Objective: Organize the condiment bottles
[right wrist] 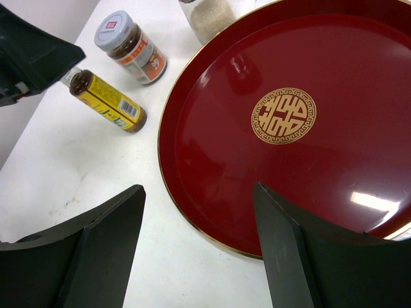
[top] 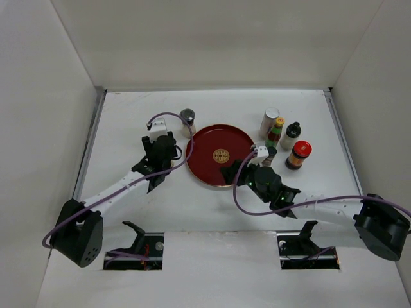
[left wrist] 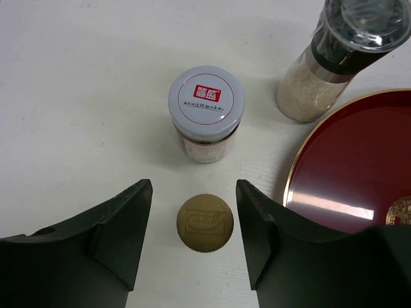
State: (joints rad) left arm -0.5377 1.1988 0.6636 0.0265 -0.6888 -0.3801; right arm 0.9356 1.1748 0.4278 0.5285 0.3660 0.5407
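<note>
Left gripper [left wrist: 192,186] is moving with jaws closing astride the yellow-cap bottle [left wrist: 205,223], silver-cap jar [left wrist: 206,109] sitting at its 12 o'clock, grinder [left wrist: 334,58] at 2. Right gripper [right wrist: 199,187] is hovering, jaws spread and gripping nothing, over the tray [right wrist: 359,96] rim at 5 o'clock.

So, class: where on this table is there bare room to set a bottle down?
Free: inside the round red tray, and the far-left corner of the white table. Crowded: the cluster of condiment bottles right of the tray.
</note>
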